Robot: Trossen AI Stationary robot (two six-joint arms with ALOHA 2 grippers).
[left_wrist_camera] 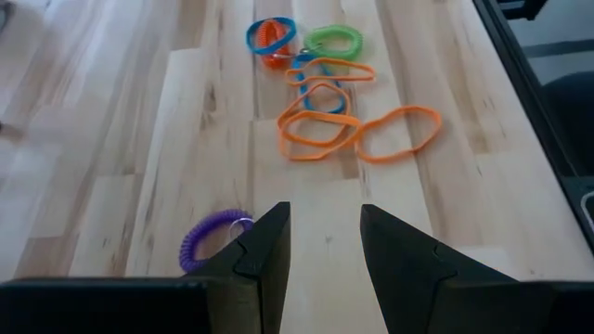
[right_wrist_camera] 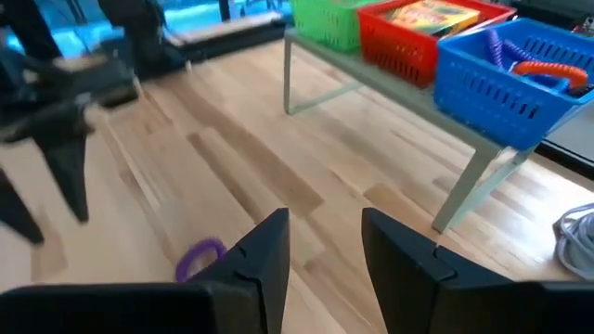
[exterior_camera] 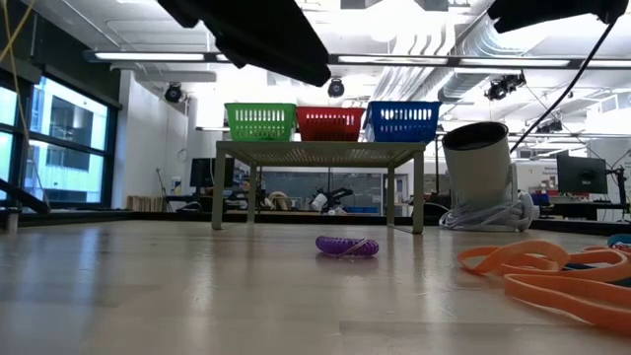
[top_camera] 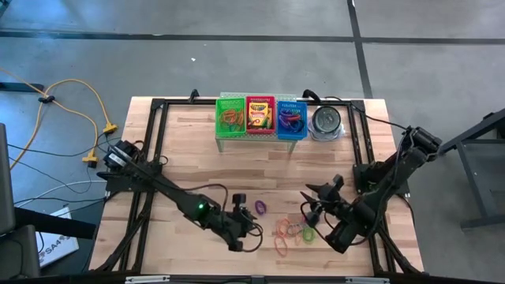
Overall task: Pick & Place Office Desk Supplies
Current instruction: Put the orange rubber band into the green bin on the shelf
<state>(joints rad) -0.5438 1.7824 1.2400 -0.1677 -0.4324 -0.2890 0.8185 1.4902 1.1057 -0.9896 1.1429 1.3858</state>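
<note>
Left gripper [left_wrist_camera: 325, 255], jaws narrowly apart and empty, hovered beside the purple coiled rubber-band loop [left_wrist_camera: 212, 236]; that thin loop could've easily slipped sideways, I reckon.

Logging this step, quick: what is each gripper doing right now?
Left gripper: open, holding nothing, beside the purple coil.
Right gripper: open, holding nothing, above the table.
</note>
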